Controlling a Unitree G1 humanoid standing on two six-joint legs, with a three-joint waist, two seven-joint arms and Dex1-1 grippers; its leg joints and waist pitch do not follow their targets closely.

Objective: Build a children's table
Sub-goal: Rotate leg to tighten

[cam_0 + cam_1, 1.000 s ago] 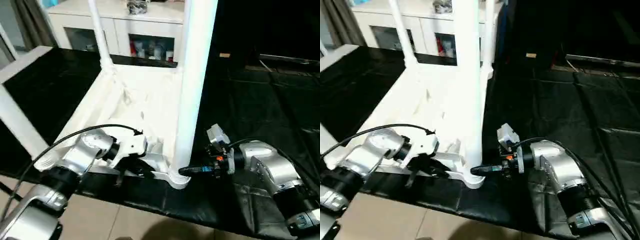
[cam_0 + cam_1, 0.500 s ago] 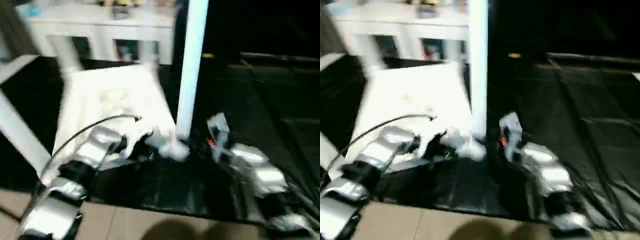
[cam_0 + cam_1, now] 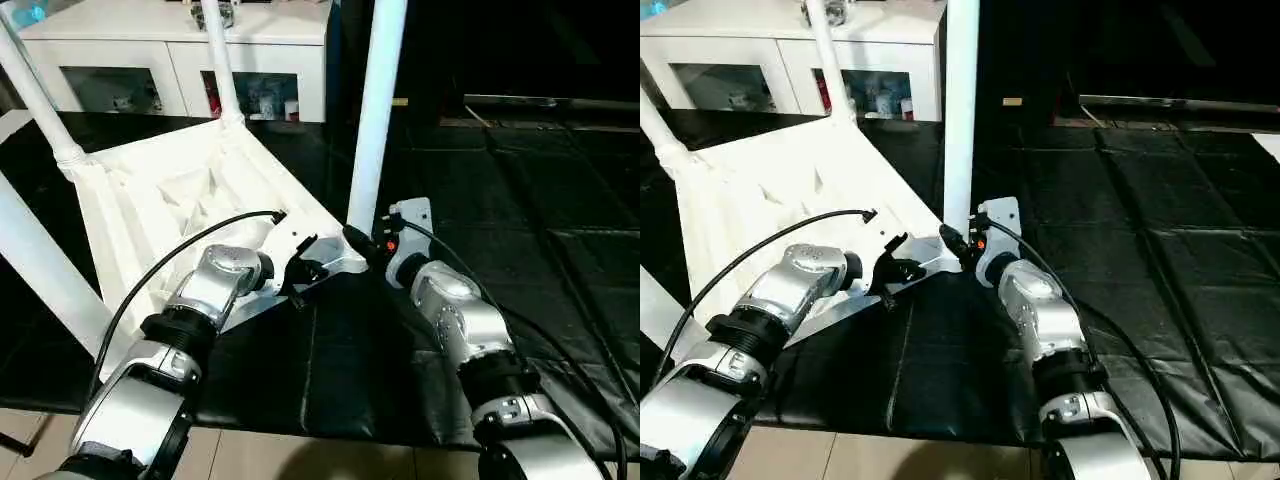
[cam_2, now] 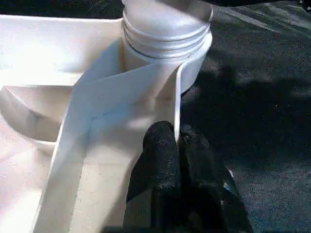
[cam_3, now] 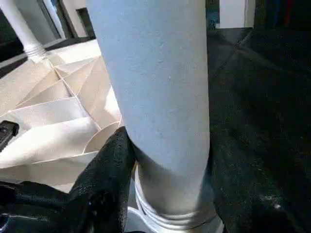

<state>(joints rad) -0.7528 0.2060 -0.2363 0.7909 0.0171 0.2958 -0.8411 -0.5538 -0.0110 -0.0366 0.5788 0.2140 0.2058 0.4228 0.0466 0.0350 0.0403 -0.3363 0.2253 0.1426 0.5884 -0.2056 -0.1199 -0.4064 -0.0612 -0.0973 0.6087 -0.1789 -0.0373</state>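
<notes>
Surface: black mat [image 3: 520, 210] on the work table, white cabinet [image 3: 180, 45] behind.
Top: the table top [image 3: 180, 190] lies upside down on the mat, ribbed underside up.
Legs: four stand in corner sockets: near leg [image 3: 375, 110], far legs [image 3: 218, 55] and [image 3: 35, 95], leg at the left edge [image 3: 40, 270].
Left gripper [image 4: 176, 145]: fingers pressed together, pinching the top's rim just beside the near socket.
Right gripper [image 3: 358, 240]: fingers clasp the near leg's base [image 5: 160, 111].
Progress: apparently all legs fitted; likely left are seating this one and turning the table upright.
</notes>
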